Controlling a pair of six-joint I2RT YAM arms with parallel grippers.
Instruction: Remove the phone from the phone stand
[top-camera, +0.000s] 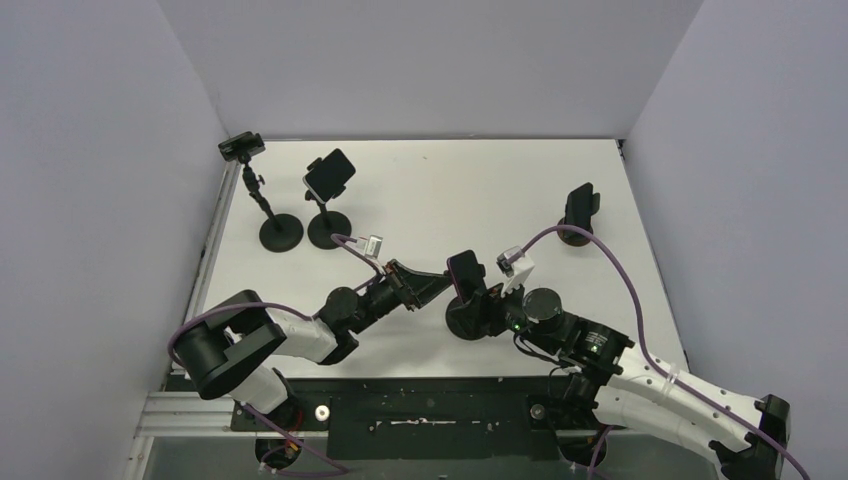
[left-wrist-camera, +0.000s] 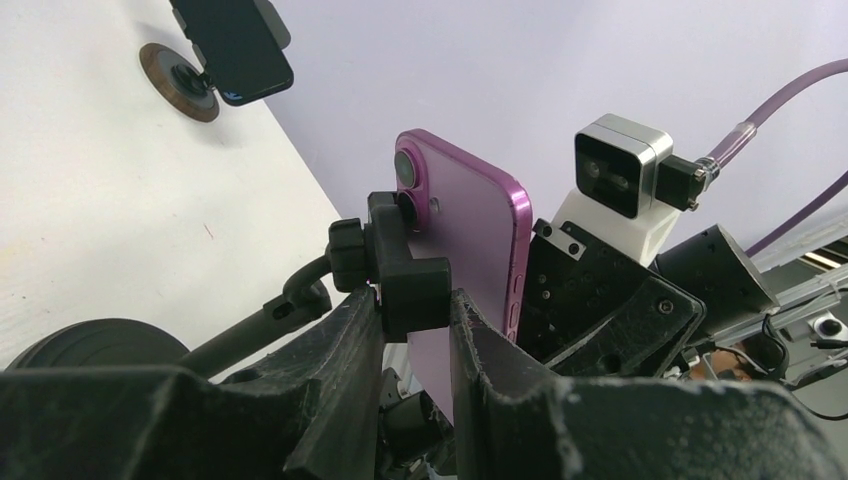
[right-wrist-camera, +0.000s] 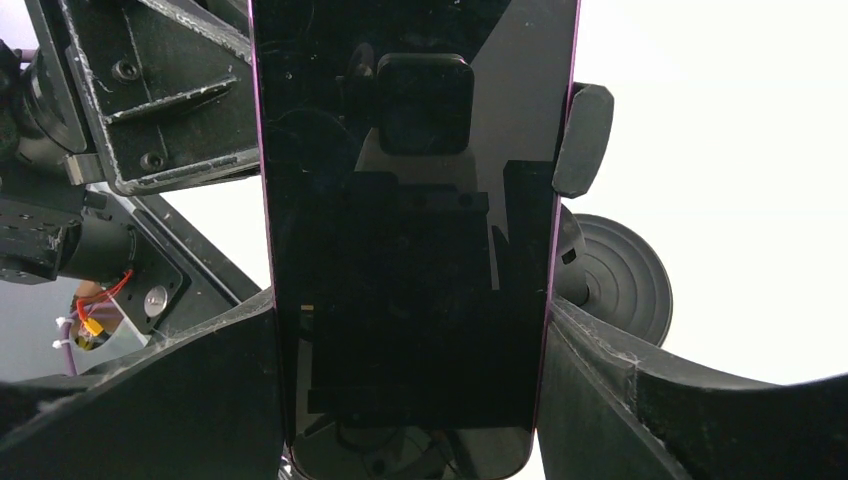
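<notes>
Two grippers close on one spot near the middle of the table's (top-camera: 430, 180) near edge. From overhead, the left gripper (top-camera: 428, 287) and right gripper (top-camera: 492, 292) crowd the phone stand (top-camera: 465, 322) from either side, hiding the lower part of the phone (top-camera: 466, 270). Only the left wrist view shows the phone's back, glossy purple with rounded corners and a camera lens at the top, seated upright in the stand's blocky matte-black clamp (left-wrist-camera: 408, 270). The left jaws are pinched on that clamp, their rough black fingers (left-wrist-camera: 330, 370) touching its sides. The right wrist view shows the dark glass screen, with the right jaws clamped on both long edges low down and the stand's ribbed round base (right-wrist-camera: 620, 280) behind. Open white tabletop lies beyond the stand toward the far edge. Near the far left corner a tall stand (top-camera: 262, 195) sits just beside a loaded stand (top-camera: 328, 228) carrying a second phone (top-camera: 330, 175). A lone stand (top-camera: 578, 212) sits by the right edge. All three are well apart from the arms.
</notes>
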